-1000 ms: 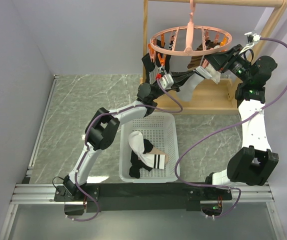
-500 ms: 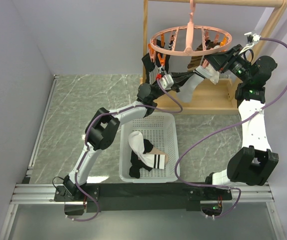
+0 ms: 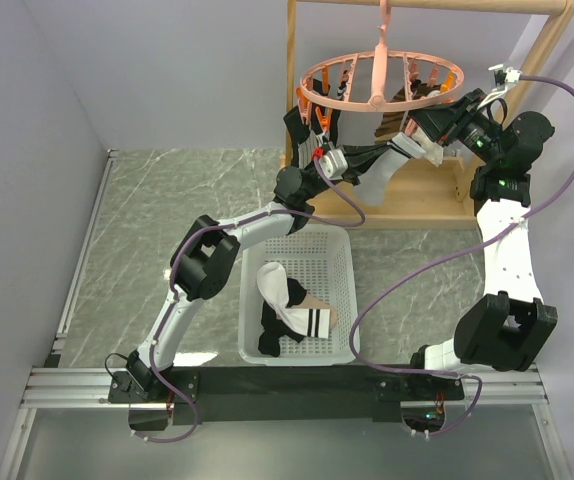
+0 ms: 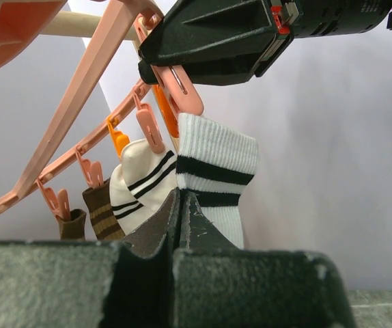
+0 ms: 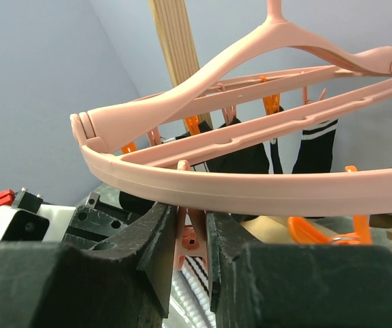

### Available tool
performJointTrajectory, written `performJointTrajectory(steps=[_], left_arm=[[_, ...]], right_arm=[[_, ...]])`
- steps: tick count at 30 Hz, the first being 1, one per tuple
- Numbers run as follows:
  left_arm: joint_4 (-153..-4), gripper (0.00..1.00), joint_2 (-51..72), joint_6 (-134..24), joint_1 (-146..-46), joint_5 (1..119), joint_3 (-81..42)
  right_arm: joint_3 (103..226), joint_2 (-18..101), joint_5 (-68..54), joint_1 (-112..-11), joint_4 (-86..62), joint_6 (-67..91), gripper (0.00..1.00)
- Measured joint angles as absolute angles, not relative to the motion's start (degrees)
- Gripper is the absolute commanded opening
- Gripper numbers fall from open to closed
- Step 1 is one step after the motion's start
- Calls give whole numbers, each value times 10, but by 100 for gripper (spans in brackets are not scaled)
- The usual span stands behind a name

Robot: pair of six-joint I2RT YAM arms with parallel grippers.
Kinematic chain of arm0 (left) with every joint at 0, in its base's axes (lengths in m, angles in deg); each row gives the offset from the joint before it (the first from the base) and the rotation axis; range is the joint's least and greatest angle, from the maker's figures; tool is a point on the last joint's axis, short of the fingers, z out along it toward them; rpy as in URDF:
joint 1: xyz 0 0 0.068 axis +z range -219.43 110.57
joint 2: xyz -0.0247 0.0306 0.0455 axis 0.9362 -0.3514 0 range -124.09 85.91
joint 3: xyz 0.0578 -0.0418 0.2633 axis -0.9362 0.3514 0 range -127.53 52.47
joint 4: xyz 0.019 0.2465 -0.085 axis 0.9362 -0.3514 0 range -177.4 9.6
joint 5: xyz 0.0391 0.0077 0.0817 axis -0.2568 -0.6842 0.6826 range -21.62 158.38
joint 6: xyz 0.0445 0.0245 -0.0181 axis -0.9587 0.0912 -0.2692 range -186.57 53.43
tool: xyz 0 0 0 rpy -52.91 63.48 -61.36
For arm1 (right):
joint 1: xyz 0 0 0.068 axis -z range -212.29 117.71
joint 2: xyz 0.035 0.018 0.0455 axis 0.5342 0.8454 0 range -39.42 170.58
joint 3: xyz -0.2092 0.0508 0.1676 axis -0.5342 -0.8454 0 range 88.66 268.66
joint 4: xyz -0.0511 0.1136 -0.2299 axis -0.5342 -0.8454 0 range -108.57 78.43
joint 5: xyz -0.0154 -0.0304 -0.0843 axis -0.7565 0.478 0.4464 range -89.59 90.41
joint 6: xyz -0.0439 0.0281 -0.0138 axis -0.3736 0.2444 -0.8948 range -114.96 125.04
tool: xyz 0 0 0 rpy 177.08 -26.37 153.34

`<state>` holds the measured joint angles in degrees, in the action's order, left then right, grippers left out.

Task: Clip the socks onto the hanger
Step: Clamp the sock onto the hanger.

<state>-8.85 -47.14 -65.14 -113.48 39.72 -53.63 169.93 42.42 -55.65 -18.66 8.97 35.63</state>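
Note:
The pink round hanger (image 3: 312, 88) hangs from the wooden rack. My left gripper (image 3: 351, 160) is shut on a white sock with black stripes (image 3: 385, 172), holding its cuff (image 4: 216, 160) up just under a pink clip (image 4: 182, 96) on the rim (image 4: 80, 96). My right gripper (image 3: 429, 125) is shut on that clip (image 5: 194, 236), squeezing it below the ring (image 5: 250, 195); its black body fills the top of the left wrist view. The left fingertips (image 4: 180, 198) meet at the sock's lower stripe. Other socks (image 4: 138, 181) hang clipped nearby.
A white perforated basket (image 3: 345, 300) with more socks (image 3: 292, 312) sits on the marble table between the arms. The light wooden rack (image 3: 407, 208) stands at the back. Black socks (image 5: 240, 154) hang on the ring's left side. Grey walls close in on the left and back.

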Motion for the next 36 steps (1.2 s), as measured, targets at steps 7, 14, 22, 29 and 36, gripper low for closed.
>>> performJointTrajectory(steps=[7, 14, 22, 29, 36], left_arm=[[-91, 1, -479, -641, -1134, 397, -549], [-98, 1, -482, -637, -1133, 397, -558], [-95, 1, -482, -623, -1131, 391, -559], [-95, 1, -482, -612, -1129, 391, -569], [-96, 1, -482, -608, -1128, 386, -584]], right_arm=[[1699, 424, -557, -187, 90, 356, 0], [1698, 424, -558, -187, 90, 355, 0], [1696, 424, -559, -187, 90, 353, 0], [1688, 424, -563, -189, 95, 352, 0], [1680, 424, -568, -191, 108, 352, 0]])
